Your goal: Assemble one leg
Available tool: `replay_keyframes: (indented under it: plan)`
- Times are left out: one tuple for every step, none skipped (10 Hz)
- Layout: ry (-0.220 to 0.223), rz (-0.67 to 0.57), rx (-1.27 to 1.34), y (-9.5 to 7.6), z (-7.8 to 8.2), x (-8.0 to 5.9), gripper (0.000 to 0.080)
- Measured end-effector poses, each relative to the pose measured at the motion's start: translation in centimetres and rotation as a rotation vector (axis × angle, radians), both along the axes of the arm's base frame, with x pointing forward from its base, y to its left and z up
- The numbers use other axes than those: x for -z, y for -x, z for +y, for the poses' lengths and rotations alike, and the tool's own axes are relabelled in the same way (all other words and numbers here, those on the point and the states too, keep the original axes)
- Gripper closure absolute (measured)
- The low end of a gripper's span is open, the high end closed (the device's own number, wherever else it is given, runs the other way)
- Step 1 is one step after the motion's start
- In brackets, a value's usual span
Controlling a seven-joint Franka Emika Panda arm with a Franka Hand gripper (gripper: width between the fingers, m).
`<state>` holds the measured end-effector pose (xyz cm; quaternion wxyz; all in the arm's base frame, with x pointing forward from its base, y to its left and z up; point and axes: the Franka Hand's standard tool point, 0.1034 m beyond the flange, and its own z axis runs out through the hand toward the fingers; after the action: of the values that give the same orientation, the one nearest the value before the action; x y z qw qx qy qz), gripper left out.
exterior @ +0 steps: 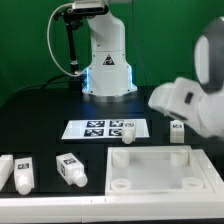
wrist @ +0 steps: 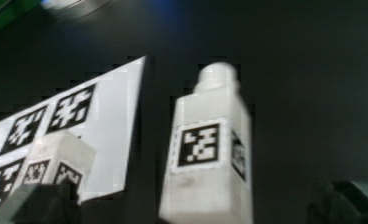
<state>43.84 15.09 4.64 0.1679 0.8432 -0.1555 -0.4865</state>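
A white leg (wrist: 207, 140) with a black-and-white tag lies on the dark table to the exterior view's right of the marker board (exterior: 105, 128). It also shows in the exterior view (exterior: 178, 130). My gripper (wrist: 199, 208) is open and just above this leg, with one dark finger (wrist: 48, 200) on each side of it and a gap on both sides. In the exterior view the blurred white hand (exterior: 185, 100) hangs over the leg and hides the fingers.
A second leg (exterior: 127, 131) lies at the marker board's edge and also shows in the wrist view (wrist: 65, 160). Other legs (exterior: 70, 168) (exterior: 22, 172) lie at the front left. The big white square tray-like piece (exterior: 160, 170) lies at the front right. The robot base (exterior: 107, 65) stands behind.
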Motion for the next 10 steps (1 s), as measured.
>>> replay_keyframes:
  plan:
    - [-0.02, -0.068, 0.03, -1.0, -0.5, -1.9, 0.015]
    - [-0.039, -0.085, 0.033, -0.9, -1.2, -3.3, 0.015]
    - [-0.051, -0.091, 0.037, -0.8, -1.7, -4.1, 0.015]
    - [-0.042, -0.091, 0.041, -0.7, -1.7, -3.6, 0.015]
    - [-0.04, -0.088, 0.041, -0.7, -1.7, -3.4, 0.015]
    - [-0.04, -0.089, 0.043, -0.7, -1.8, -3.4, 0.015]
    - [-0.041, -0.093, 0.045, -0.8, -1.8, -3.3, 0.015]
    - [-0.076, -0.133, 0.114, -1.1, -1.2, -2.9, 0.015]
    - [-0.114, -0.165, 0.195, -1.1, -1.0, -2.5, 0.015]
    - [-0.145, -0.184, 0.283, -1.1, -1.1, -2.1, 0.015]
